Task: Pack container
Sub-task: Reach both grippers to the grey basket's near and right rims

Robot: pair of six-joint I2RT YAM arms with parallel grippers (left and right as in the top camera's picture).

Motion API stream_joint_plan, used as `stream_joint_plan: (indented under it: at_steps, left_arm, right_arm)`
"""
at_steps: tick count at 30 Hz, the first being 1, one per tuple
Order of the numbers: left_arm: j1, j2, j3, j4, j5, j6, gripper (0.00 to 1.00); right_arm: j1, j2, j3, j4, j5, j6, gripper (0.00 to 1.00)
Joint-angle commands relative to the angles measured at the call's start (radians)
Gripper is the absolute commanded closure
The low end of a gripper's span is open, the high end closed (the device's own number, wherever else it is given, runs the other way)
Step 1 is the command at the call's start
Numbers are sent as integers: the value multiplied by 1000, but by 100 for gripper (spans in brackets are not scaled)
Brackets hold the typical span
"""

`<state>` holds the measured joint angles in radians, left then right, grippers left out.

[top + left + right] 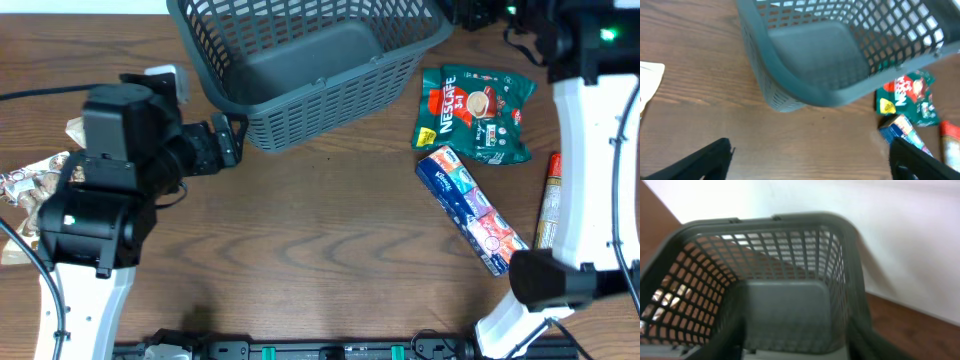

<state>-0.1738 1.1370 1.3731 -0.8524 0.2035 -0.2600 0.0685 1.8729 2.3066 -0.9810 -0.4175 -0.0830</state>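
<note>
The container [310, 112], a dark grey lattice basket, stands at the far middle of the table with nothing inside. My left gripper [228, 140] sits by its near left corner. In the left wrist view that gripper [810, 165] is open wide over bare wood, with the container [805, 87] just ahead. My right gripper [462, 14] is at the container's right end, mostly cut off by the frame's top edge. Its wrist view looks down the container [765, 222] from that end. There the blurred fingers [722, 340] stand apart above the near rim, gripping nothing that I can see.
A green Nescafe packet [478, 110], a blue tissue pack [470, 205] and a red-and-yellow stick [548, 200] lie right of the basket. Crinkled silvery packets [25, 185] lie at the left edge behind my left arm.
</note>
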Motion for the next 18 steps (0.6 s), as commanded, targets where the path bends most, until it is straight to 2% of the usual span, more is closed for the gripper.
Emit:
stream_joint_plan:
  at_steps: [1,2,3,5,8,9,11,12,18]
  left_arm:
    - [-61,5,14,-7,-116,-4,24]
    - [-77,11,14,-6,-116,-4,33]
    - [-89,18,14,-6,-119,-3,37]
    - [-111,37,14,-6,-138,-4,40]
    - [-136,66,14,-2,-145,-4,63]
    - [-143,77,14,1,-145,-4,69]
    - [-151,97,14,9,-145,-4,70]
    - [-154,107,14,13,-145,-4,75]
    - [-158,148,14,16,-145,-4,76]
  right_arm:
    - [-2,29,14,0,9,8,65]
    - [-1,38,14,0,10,8,69]
    - [0,42,14,0,10,8,69]
    - [5,51,14,1,10,8,78]
    - [8,64,14,1,18,8,90]
    - [11,71,14,1,29,8,92]
    - [17,86,14,0,39,7,94]
    - [20,95,14,0,41,7,95]
    - [32,161,14,-9,47,-1,98]
